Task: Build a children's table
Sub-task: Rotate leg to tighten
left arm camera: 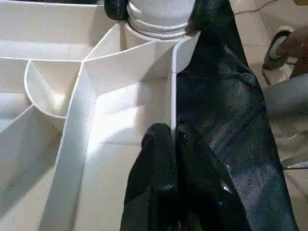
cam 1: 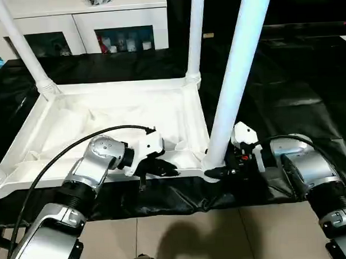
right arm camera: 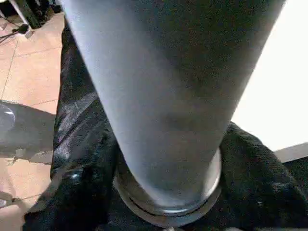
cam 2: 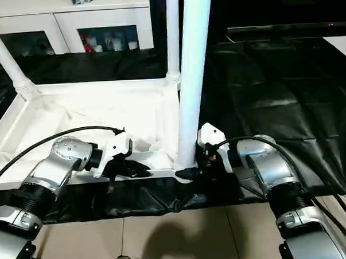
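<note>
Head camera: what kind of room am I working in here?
Probably an indoor room set up as a workspace: a white cabinet with glass doors at the back, a tiled floor, and black sheeting spread under the upturned tabletop.

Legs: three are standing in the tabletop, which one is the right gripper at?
The near right corner leg, closest to the robot. The right gripper sits at its base with a finger on either side; the two far legs stand untouched at the back corners.
</note>
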